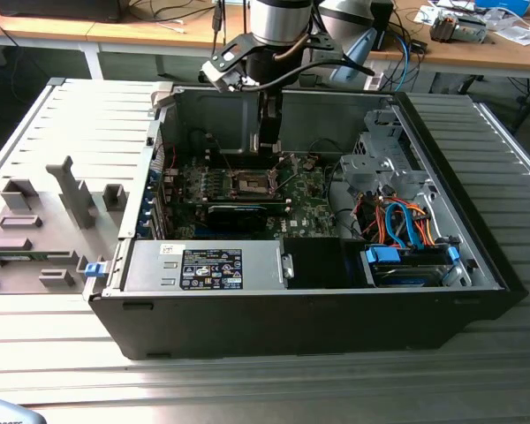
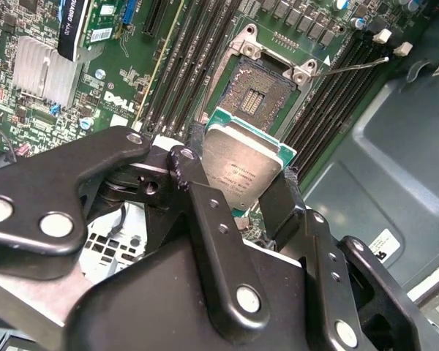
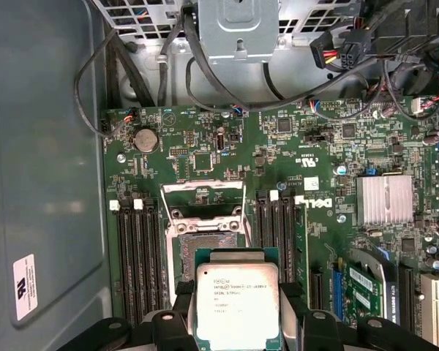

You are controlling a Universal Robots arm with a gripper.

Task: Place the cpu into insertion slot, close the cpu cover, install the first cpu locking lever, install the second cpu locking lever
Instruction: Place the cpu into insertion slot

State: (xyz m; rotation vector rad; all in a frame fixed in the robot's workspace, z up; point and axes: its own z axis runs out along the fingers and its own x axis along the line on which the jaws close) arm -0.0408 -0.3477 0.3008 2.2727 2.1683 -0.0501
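My gripper is shut on the cpu, a flat square chip with a silvery face and green edge, pinched by two opposite edges between the black fingers. In both wrist views the cpu hangs over the green motherboard, beside the insertion slot and apart from it. The insertion slot lies uncovered with its dark centre showing. The cpu cover stands swung back from the slot. In the exterior view the gripper reaches down into the open computer case above the insertion slot.
Black memory slots flank the socket on both sides. A thin wire lever sticks out beside it. A finned heat sink, a long black card, a drive cage with cables and the case walls surround the board.
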